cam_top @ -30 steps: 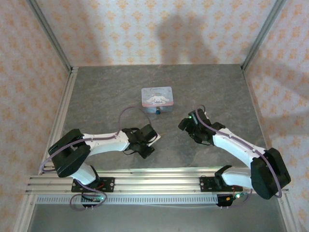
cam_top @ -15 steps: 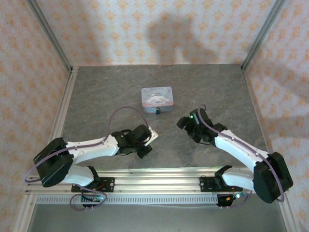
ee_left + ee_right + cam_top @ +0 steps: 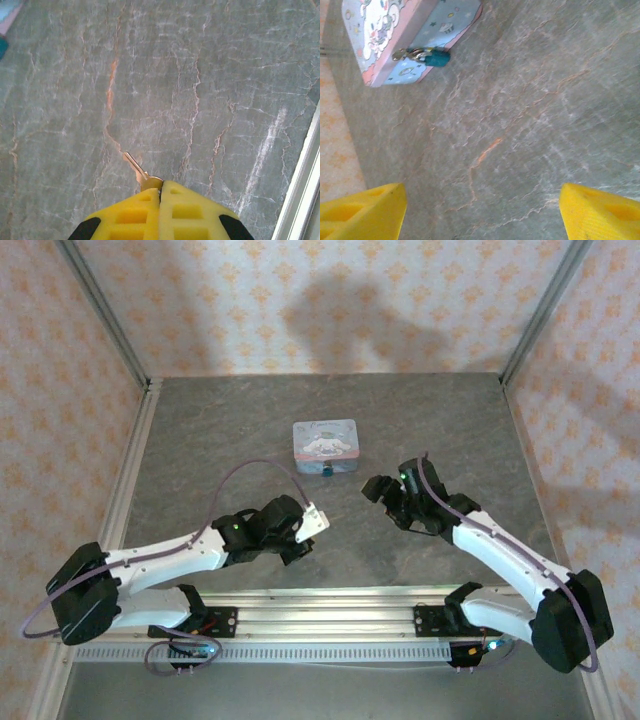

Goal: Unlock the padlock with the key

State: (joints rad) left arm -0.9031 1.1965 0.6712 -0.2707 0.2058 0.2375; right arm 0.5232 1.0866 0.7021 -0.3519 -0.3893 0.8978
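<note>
My left gripper (image 3: pixel 161 189) is shut on the head of the small silvery-pink key (image 3: pixel 136 170), whose blade sticks out ahead over the grey stone floor. From above, that gripper (image 3: pixel 318 520) sits left of centre, below the tin. The tiny dark teal padlock (image 3: pixel 437 58) hangs on the hasp at the front of the pale blue cartoon tin (image 3: pixel 395 30); from overhead the padlock (image 3: pixel 327 470) shows at the tin's near edge. My right gripper (image 3: pixel 480 210) is open, its yellow fingers wide apart with bare floor between them; overhead it (image 3: pixel 375 490) lies right of the padlock.
The tin (image 3: pixel 325 445) stands mid-table. A metal rail (image 3: pixel 300 175) runs along the right edge of the left wrist view. Aluminium frame posts and patterned walls enclose the grey floor (image 3: pixel 330 410) on three sides.
The left arm has risen, lifting the key higher above the floor. The right gripper has shifted slightly left toward the padlock and its fingers have narrowed a little.
</note>
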